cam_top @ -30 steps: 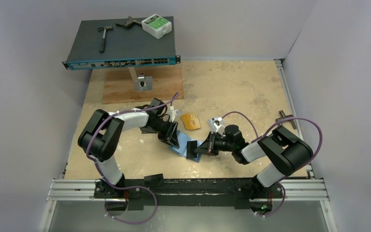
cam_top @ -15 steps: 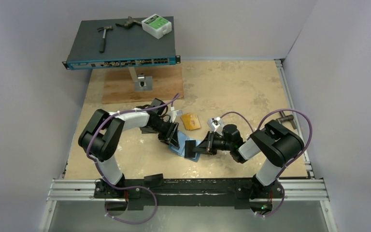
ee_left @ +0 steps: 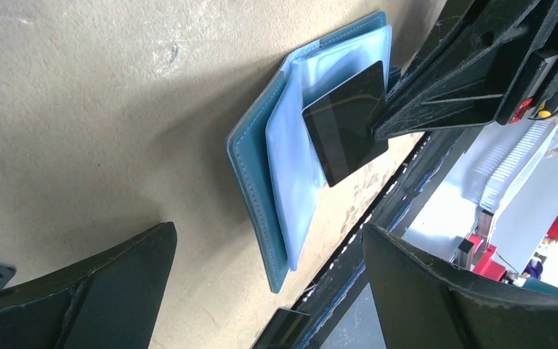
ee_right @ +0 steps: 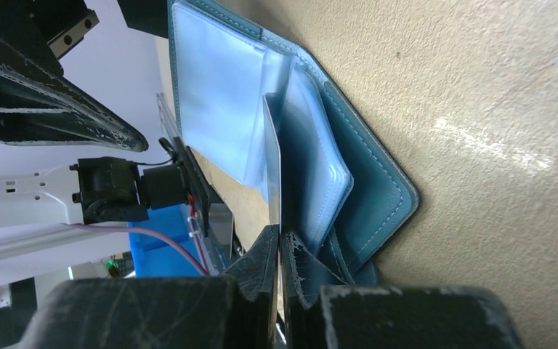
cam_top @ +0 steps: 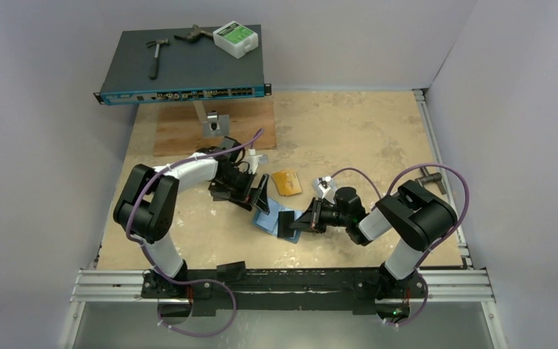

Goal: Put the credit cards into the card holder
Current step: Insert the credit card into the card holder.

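Since a second ago the left gripper [cam_top: 245,196] has let go and drawn back up and to the left, away from the card holder [cam_top: 267,220], and its jaws now stand wide apart with nothing between them. Nearest the arm bases, the card holder lies open on the table [cam_top: 349,138], a teal-blue stitched wallet with pale glossy plastic leaves fanned up from its spine. The right gripper [cam_top: 296,223] is clamped tight on one credit card [ee_left: 345,120], dark and shiny from the left wrist camera and a thin edge from the right wrist camera. That credit card reaches in among the clear leaves at a slight tilt; whether it sits inside a pocket cannot be told. Just beyond, apart from the holder, a few orange-gold cards lie fanned in a pile on the tan, mottled table. Farther back is a wooden board [cam_top: 182,134] with a small metal bracket [cam_top: 214,125] on it. Above the board sits a dark network switch [cam_top: 182,69] carrying a hammer [cam_top: 158,54], a pliers-like tool [cam_top: 192,33] and a white box with a green label [cam_top: 235,38]. Plain grey walls close in the far side and the right.
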`<state>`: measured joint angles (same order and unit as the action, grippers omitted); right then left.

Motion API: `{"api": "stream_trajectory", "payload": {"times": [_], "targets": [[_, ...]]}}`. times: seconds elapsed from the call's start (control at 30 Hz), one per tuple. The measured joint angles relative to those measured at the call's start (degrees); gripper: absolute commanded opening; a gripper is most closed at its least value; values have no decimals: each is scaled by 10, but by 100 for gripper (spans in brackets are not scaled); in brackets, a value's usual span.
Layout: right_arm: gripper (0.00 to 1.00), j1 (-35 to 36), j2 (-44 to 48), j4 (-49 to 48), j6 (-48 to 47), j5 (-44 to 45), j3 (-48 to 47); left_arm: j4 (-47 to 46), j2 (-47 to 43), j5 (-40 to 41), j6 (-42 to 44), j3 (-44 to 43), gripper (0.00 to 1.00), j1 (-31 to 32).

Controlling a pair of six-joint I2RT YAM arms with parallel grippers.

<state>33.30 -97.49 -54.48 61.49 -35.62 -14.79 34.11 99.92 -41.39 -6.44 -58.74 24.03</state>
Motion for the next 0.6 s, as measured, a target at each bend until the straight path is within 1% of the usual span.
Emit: {"api": "stream_trajectory", "payload": {"times": [0.17,0.23,0.33,0.37,0.4,0.43,0.47,0.5,0.6], "targets": [[0,0,4,2,0,0,0,28,0,7,19,-13,100,-4],[0,0,5,3,0,0,0,34,0,8,26,-13,95,-3],[0,0,8,5,0,0,0,42,0,6,33,-13,92,-3],[0,0,9,5,-1,0,0,43,0,5,35,-13,86,-3],[0,0,9,5,-1,0,0,43,0,2,37,-13,70,-3],[0,0,9,5,-1,0,0,44,0,-1,39,-13,56,-3],[0,0,10,6,-1,0,0,45,0,-4,41,-13,45,-3],[0,0,11,7,-1,0,0,45,0,-7,42,-13,40,-3],[0,0,12,7,-2,0,0,45,0,-15,46,-13,35,-3]]}}
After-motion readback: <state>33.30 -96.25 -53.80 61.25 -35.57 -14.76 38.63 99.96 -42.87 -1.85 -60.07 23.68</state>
